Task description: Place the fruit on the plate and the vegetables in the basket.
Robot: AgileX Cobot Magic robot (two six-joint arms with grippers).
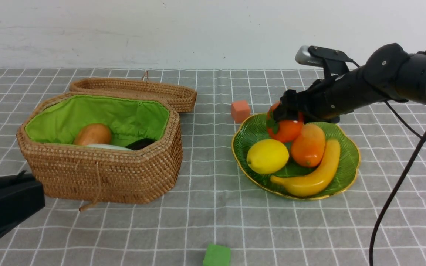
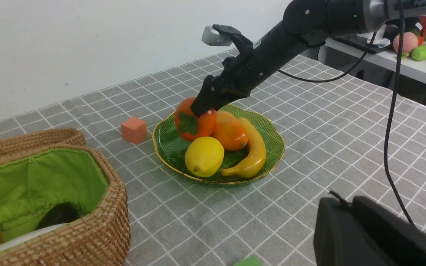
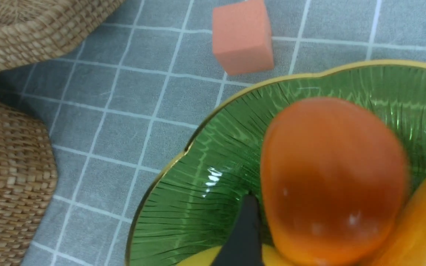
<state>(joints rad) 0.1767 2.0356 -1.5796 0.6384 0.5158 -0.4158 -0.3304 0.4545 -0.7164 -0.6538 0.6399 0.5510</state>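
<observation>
Plate (image 1: 348,168) right of centre on the checked cloth, holding all four fruits. Persimmon (image 1: 286,129) at the far side, tipped so its green leaf cap faces the robot's left. Mango (image 1: 308,145) lies beside it, long axis running near-to-far; lemon (image 1: 267,156) to its left; banana (image 1: 314,173) curves along the near right rim, tip toward near-left. Right gripper (image 1: 285,112) jaws spread wide around the persimmon, straddling it; contact unclear. Left gripper (image 2: 364,232) closed, empty, high near the basket (image 1: 102,177), which holds potato (image 1: 92,134), radish (image 1: 109,146), eggplant (image 1: 141,143).
</observation>
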